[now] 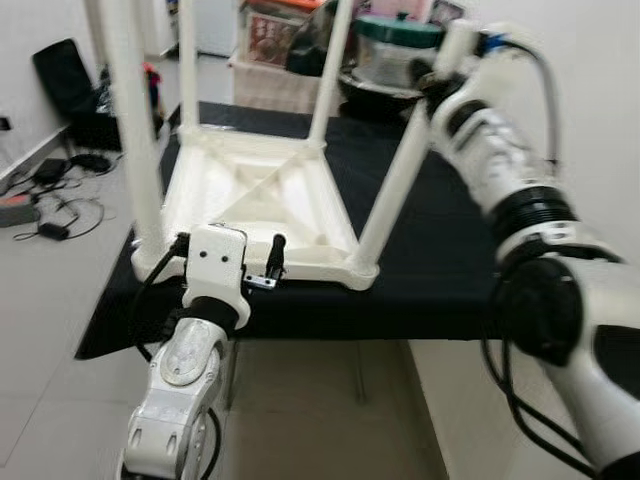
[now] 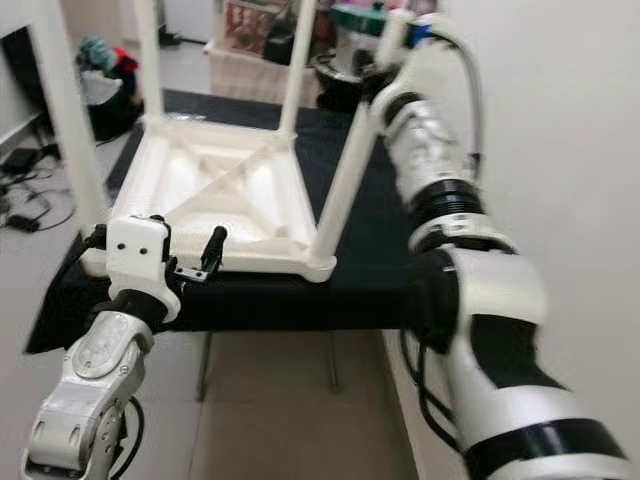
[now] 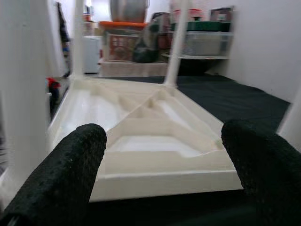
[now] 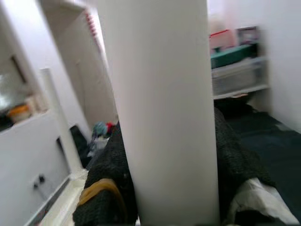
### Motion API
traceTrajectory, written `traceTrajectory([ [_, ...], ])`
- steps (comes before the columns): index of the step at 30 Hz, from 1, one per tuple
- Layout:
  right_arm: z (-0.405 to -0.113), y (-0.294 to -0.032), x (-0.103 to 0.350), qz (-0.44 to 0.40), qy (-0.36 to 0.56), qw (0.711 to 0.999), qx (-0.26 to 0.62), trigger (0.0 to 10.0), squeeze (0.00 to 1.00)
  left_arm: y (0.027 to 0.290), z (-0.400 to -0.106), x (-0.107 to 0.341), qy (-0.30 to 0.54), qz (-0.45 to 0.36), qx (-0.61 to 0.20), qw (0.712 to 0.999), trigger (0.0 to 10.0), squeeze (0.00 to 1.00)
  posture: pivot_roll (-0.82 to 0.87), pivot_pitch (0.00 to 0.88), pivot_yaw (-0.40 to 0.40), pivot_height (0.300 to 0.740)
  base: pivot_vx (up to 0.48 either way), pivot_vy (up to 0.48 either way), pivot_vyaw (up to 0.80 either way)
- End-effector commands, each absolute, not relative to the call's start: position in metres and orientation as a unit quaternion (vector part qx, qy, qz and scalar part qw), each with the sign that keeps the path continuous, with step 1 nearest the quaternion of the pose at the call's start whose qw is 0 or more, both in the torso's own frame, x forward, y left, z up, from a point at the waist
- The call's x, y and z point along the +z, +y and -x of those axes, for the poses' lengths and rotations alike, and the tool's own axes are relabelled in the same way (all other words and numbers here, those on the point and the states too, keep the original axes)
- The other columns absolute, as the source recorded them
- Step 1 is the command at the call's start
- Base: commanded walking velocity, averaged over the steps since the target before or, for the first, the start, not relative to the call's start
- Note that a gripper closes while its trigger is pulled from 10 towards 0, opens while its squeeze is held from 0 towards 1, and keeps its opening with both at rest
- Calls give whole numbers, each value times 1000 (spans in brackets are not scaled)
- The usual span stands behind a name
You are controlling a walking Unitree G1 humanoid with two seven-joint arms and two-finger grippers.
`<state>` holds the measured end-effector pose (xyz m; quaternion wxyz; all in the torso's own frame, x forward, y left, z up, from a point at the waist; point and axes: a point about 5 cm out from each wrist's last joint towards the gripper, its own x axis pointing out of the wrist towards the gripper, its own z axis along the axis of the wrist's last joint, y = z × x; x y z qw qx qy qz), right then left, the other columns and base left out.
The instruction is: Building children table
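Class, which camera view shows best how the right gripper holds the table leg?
The right wrist view: the leg fills the space between the right gripper's fingers. The eye views show it small, high on the leg; the left wrist view shows another leg's base.

Head stereo pair looks forward and down from above the robot's chest at the upturned white table (image 1: 255, 195) on the black cloth (image 1: 440, 250), mid distance, both eyes sharing that whole scene. Left wrist cam sits low, peering between the left gripper (image 3: 162, 165) fingers at the tabletop's near edge. Right wrist cam is jammed right up against a white leg (image 4: 162, 108) between the right gripper (image 4: 164, 183) fingers.
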<state>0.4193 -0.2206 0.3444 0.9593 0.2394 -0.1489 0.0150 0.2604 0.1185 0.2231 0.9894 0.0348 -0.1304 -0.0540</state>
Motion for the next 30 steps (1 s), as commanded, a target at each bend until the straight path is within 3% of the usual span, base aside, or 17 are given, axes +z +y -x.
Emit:
traceTrajectory([
  [1,-417,-248,288,-416,-84,902,-75,0,0,113,-257,223,-124,-37,-65,989,10000,0,163,127,-152,740,0,0,0],
  [4,-396,-274,196,-464,23,860,-212,0,0,111,-252,222,-118,-36,-70,990,10000,0,169,150,-151,740,0,0,0],
  [10,-388,-268,162,-452,76,859,-229,0,0,110,-250,223,-115,-37,-72,990,10000,0,173,158,-149,740,0,0,0],
  [12,-388,-227,134,-454,137,860,-189,0,0,108,-247,227,-118,-38,-76,989,10000,0,179,188,-149,740,0,0,0],
  [13,-388,-227,134,-454,137,860,-189,0,0,108,-247,227,-118,-38,-76,989,10000,0,179,188,-149,740,0,0,0],
  [15,-393,-189,129,-458,166,863,-136,0,0,106,-243,230,-118,-36,-78,989,10000,0,186,209,-154,740,0,0,0],
  [18,-397,-172,134,-461,170,864,-110,0,0,105,-242,230,-115,-36,-78,990,10000,0,187,217,-155,740,0,0,0],
  [24,-413,-104,178,-483,158,861,-1,0,0,102,-240,235,-114,-29,-77,990,10000,0,180,238,-174,740,0,0,0],
  [30,-415,-69,202,-493,146,854,80,0,0,104,-241,238,-118,-33,-66,990,10000,0,182,245,-186,740,0,0,0],
])
